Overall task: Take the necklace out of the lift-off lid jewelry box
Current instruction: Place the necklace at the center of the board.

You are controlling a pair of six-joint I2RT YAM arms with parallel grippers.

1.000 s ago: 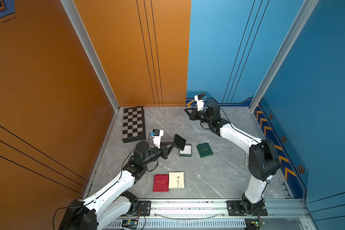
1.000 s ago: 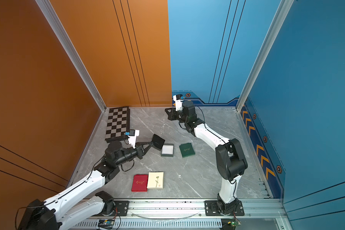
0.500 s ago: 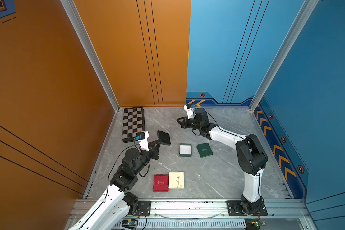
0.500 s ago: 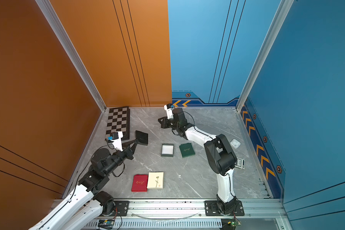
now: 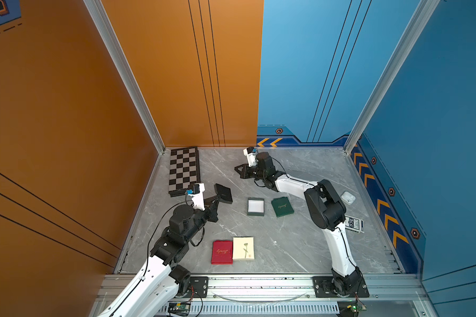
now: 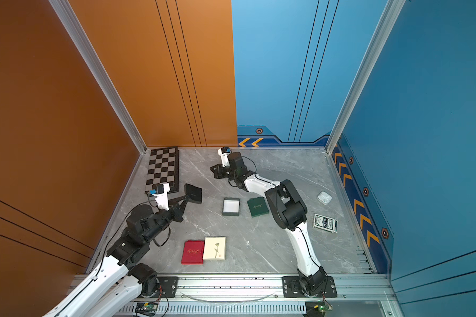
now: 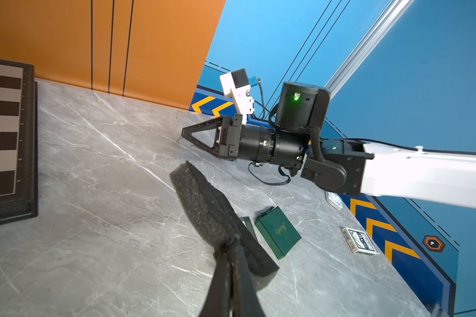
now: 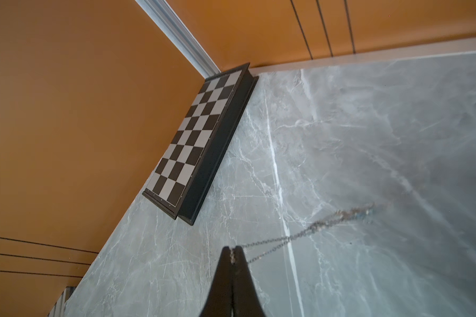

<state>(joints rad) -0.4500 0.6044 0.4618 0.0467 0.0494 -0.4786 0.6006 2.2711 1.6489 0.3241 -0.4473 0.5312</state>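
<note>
The open jewelry box [image 5: 255, 206] [image 6: 230, 206], dark green with a white inside, stands mid-table with its green lid [image 5: 282, 207] [image 7: 278, 232] lying beside it. My right gripper [image 8: 232, 249] [image 5: 236, 168] is shut on the thin silver necklace [image 8: 313, 226], whose chain trails from the tips over the marble at the back middle, well away from the box. My left gripper [image 7: 232, 243] [image 5: 217, 196] is shut on a black foam pad [image 7: 201, 197] [image 5: 223, 193], held above the table to the left of the box. The necklace is too fine to make out in the top views.
A folded chessboard [image 5: 183, 170] lies along the back left wall. A red box [image 5: 222, 252] and a cream box [image 5: 243, 248] sit side by side near the front. A white earbuds case [image 5: 348, 197] and a card deck [image 5: 355, 223] lie at the right.
My left arm has drawn back to the left with the foam pad, away from the box. My right arm has swung left and slightly forward, carrying the necklace.
</note>
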